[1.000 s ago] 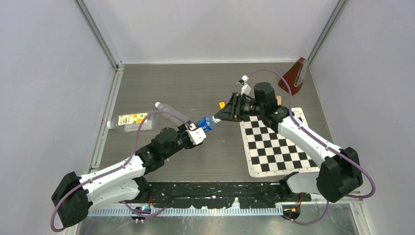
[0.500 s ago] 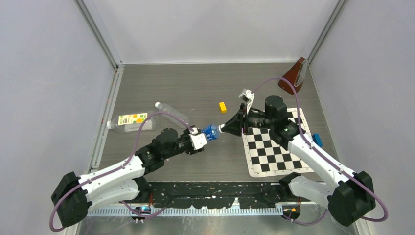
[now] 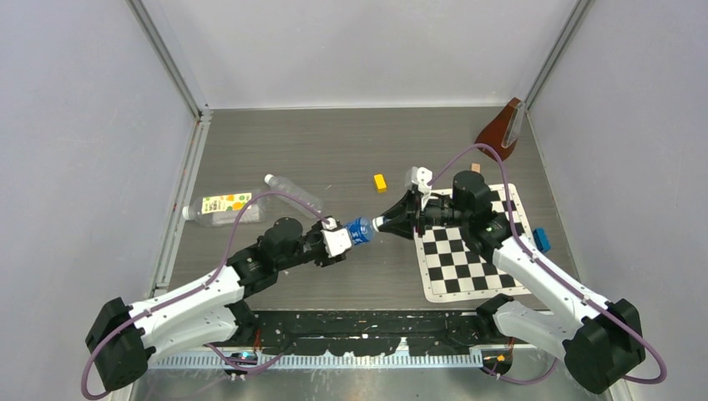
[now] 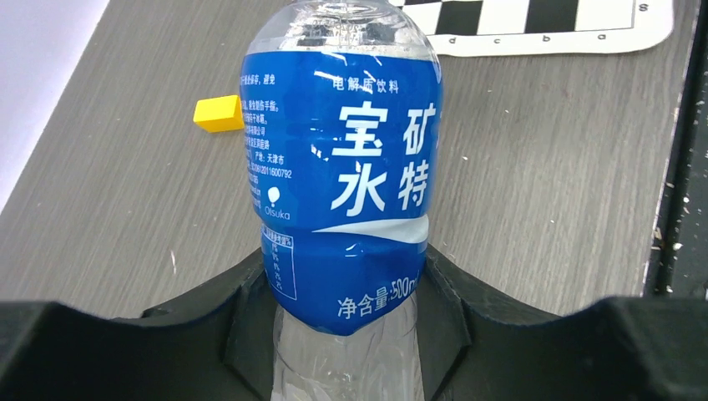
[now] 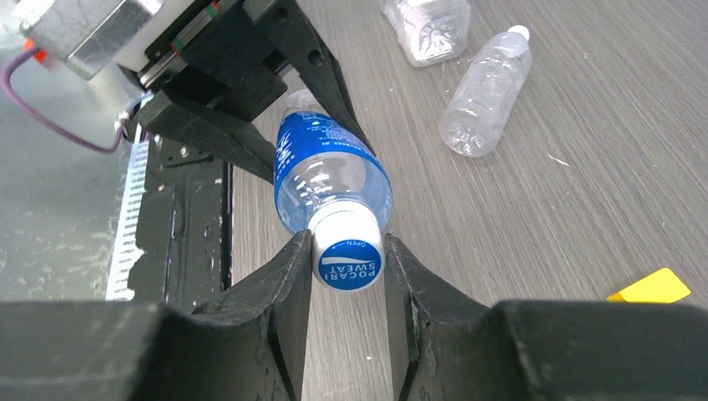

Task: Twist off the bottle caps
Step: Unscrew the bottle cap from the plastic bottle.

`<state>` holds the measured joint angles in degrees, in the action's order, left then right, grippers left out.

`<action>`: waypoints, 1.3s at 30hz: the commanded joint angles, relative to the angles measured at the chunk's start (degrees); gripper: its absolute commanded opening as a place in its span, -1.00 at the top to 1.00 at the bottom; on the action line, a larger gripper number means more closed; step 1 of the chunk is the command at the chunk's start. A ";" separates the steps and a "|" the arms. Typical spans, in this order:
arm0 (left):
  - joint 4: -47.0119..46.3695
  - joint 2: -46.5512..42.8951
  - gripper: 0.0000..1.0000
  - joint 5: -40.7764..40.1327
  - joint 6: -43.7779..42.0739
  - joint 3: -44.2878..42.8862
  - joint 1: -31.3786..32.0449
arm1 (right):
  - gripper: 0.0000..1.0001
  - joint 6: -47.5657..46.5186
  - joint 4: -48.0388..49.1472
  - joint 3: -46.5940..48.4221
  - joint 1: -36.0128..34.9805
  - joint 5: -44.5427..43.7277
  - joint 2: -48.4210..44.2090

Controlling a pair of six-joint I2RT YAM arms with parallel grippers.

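Operator: What changed?

Inspector: Your right gripper (image 3: pixel 380 223), clamped on the cap (image 5: pixel 348 261), has rolled its wrist round. I judge one unscrewing turn made.

Operator: And the bottle?

Inspector: Your left gripper (image 3: pixel 334 241) grasps the blue-labelled bottle (image 4: pixel 342 192) by its body, level between your arms. The cap remains on.

yel blk (image 3: pixel 380 182) mid tbl | blu blk (image 3: pixel 542 240) by chkrbd (image 3: pixel 451 267) R edge | brn obj (image 3: pixel 499 129) far-R corner
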<state>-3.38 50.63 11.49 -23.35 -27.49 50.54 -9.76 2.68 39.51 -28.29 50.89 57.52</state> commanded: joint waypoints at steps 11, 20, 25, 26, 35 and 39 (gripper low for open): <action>-2.67 1.59 1.00 -15.79 -3.13 -2.19 -0.01 | -0.40 40.34 14.52 -1.06 0.43 -23.09 -1.51; -4.80 0.91 1.00 -17.14 -2.92 -1.41 -0.01 | -0.33 61.56 4.60 7.55 0.43 -21.66 9.30; -4.79 0.46 1.00 -16.94 -2.75 -1.21 0.07 | -0.17 66.25 5.45 9.48 0.43 -15.14 15.23; -4.80 0.49 1.00 -16.94 -2.68 -1.25 0.00 | -0.13 66.66 6.43 9.59 0.39 -14.56 15.73; -4.80 1.02 1.00 -17.37 -2.40 -1.37 0.01 | 0.06 68.21 9.53 8.65 0.43 -10.68 17.64; -4.80 1.37 1.00 -17.37 -2.40 -1.43 0.01 | 0.19 67.74 10.46 8.29 0.43 -8.50 17.84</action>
<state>-4.69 52.36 -5.06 -25.93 -27.68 50.54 57.47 9.30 46.50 -27.86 38.57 75.50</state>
